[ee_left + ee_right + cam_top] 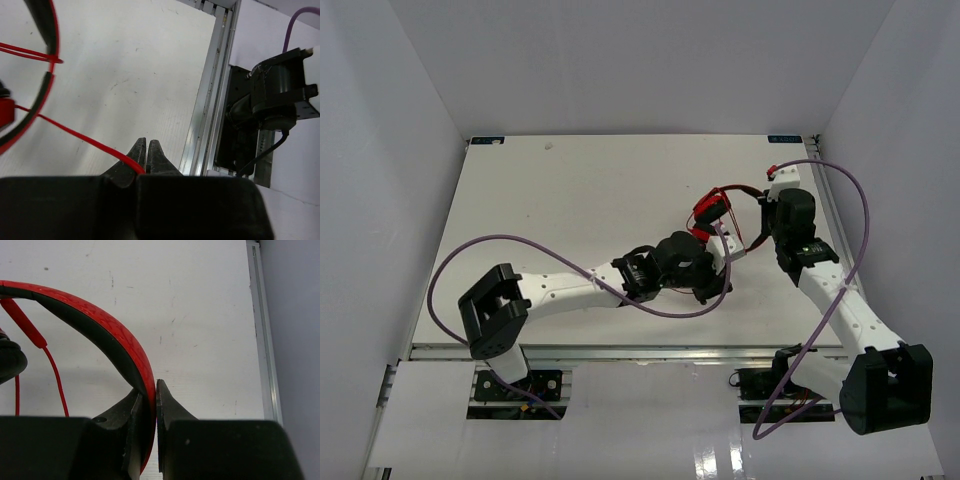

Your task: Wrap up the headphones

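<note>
Winding cord round a held band

The right claw (148,390) is clenched on the headband (100,320), keeping the headphones (712,210) in the air, well above the surface (570,190). The left claw (148,145) pinches the cord (75,134), which runs taut toward 10 o'clock. A good wrap likely needs even tension and neat side-by-side loops. No brand or writing is legible.

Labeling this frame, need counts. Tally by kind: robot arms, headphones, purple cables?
robot arms: 2 (left arm, right arm)
headphones: 1, its red cord included
purple cables: 2 ()
total: 5
</note>
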